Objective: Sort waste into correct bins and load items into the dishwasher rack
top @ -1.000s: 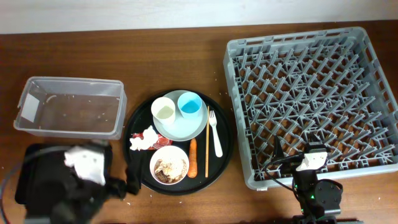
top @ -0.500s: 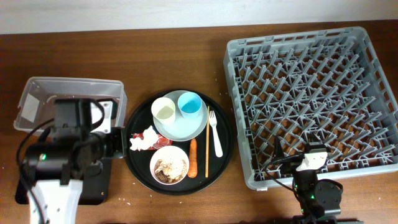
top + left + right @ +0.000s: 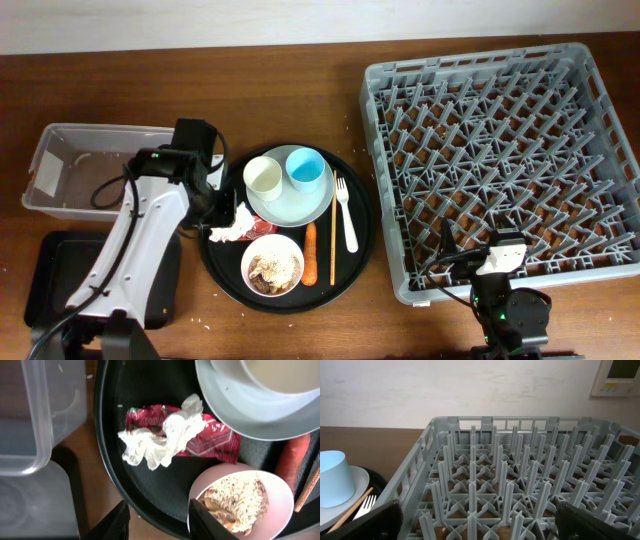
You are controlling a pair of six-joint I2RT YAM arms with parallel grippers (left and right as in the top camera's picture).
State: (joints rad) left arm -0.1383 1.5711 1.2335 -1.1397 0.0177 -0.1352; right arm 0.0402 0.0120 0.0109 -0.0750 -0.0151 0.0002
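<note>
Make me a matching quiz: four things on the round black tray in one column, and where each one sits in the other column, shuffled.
1. tissue
2. carrot
3. white fork
4. light blue cup

A. standing on the pale plate
B. lying on the red wrapper
C. between the white bowl and the chopstick
D. nearest the grey rack

Pairs: 1-B, 2-C, 3-D, 4-A.

red wrapper (image 3: 215,440): part under tissue (image 3: 160,442) & plate (image 3: 235,407) rim
cream cup (image 3: 280,372): cut by top edge, left wrist view
black tray (image 3: 45,275): part under left arm (image 3: 140,235)
right end effector (image 3: 479,519): fingers (image 3: 365,522) dark, blurred, low corners
</note>
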